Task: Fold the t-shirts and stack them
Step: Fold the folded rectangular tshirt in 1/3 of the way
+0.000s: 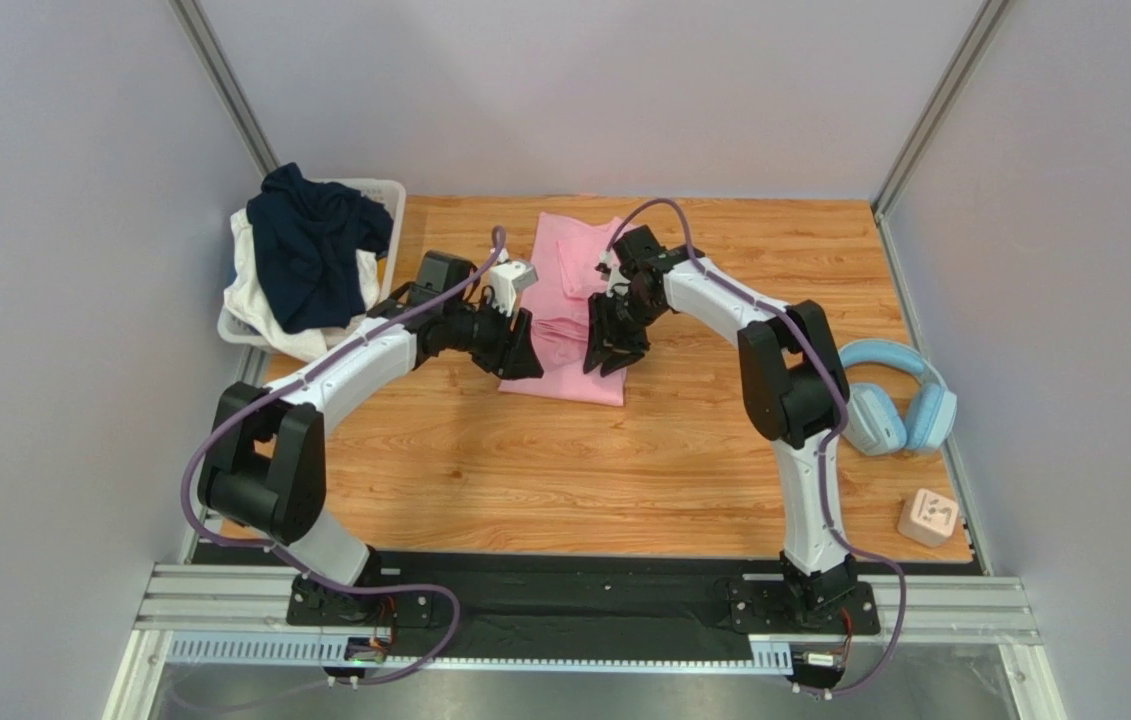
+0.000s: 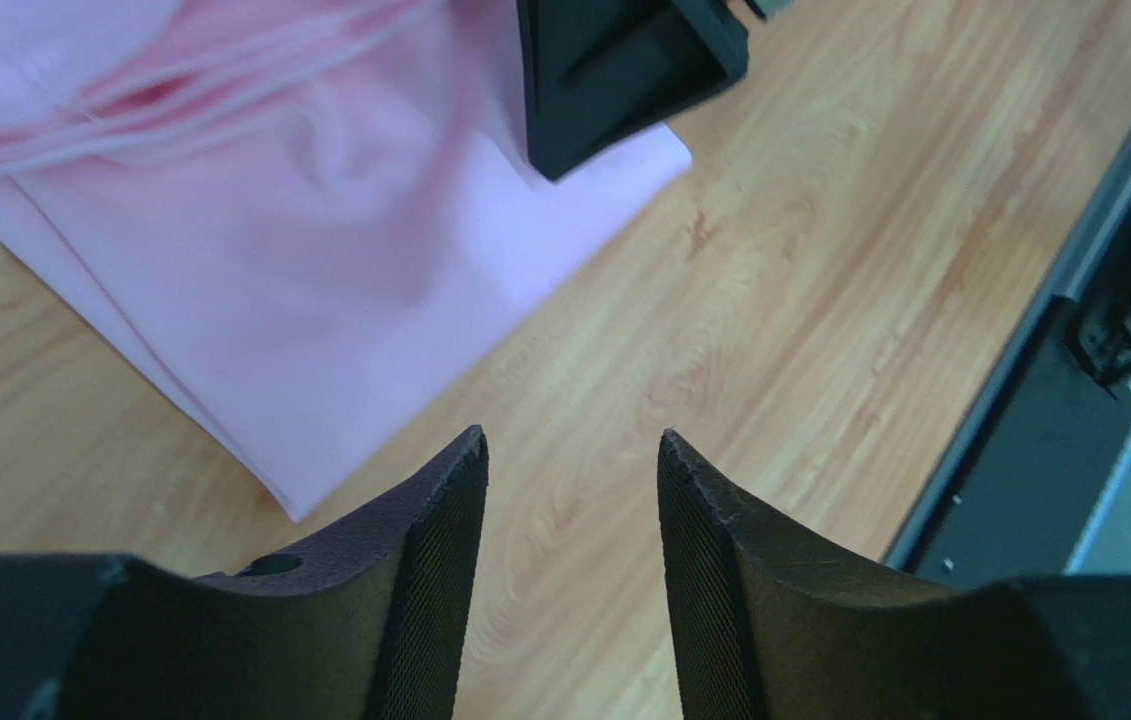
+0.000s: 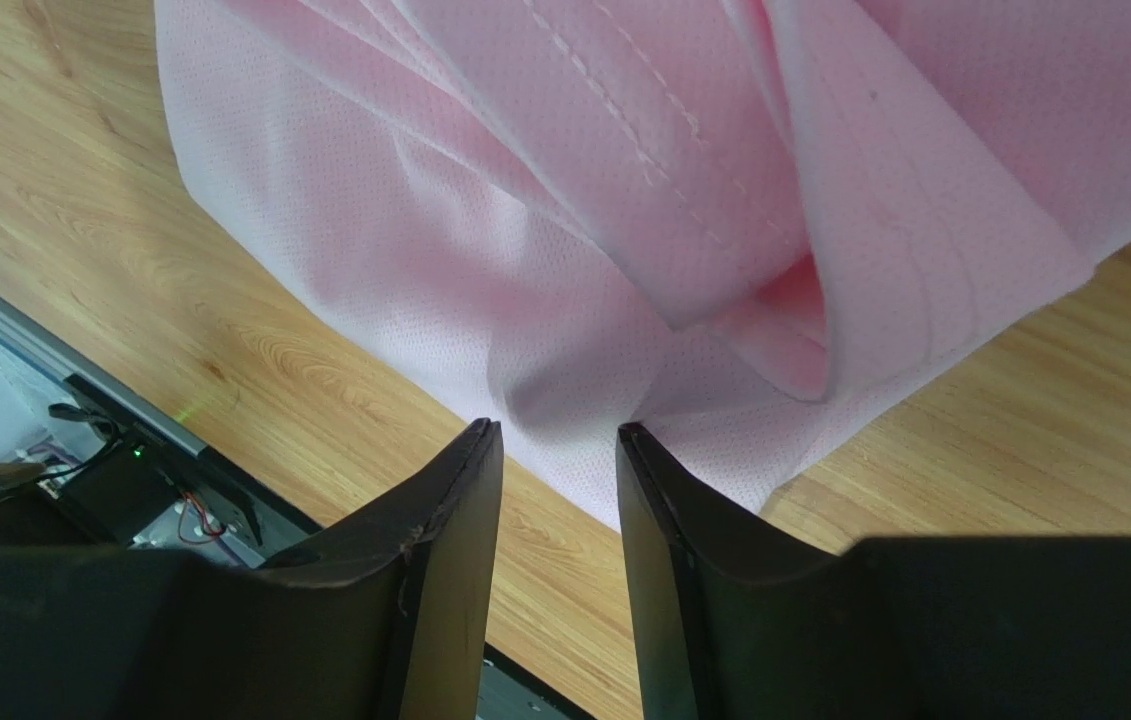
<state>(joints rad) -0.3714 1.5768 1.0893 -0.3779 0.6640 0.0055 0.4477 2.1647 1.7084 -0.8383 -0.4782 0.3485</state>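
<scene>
A light pink t-shirt (image 1: 568,267) lies folded in several layers on the wooden table, back centre. A dark navy t-shirt (image 1: 310,248) is heaped in the white basket (image 1: 392,195) at the back left. My left gripper (image 1: 523,357) hangs open at the pink shirt's near-left corner. In the left wrist view only bare wood shows between the left gripper (image 2: 571,438) jaws, with the pink t-shirt (image 2: 301,270) beyond them. My right gripper (image 1: 612,354) is over the shirt's near edge. The right gripper (image 3: 558,431) stands open with a narrow gap, its tips at the hem of the pink t-shirt (image 3: 526,270), holding nothing.
White cloth (image 1: 259,308) lies under the navy shirt in the basket. Light blue headphones (image 1: 899,399) rest at the table's right edge, with a small beige block (image 1: 929,518) nearer the front. Grey walls enclose the table on three sides.
</scene>
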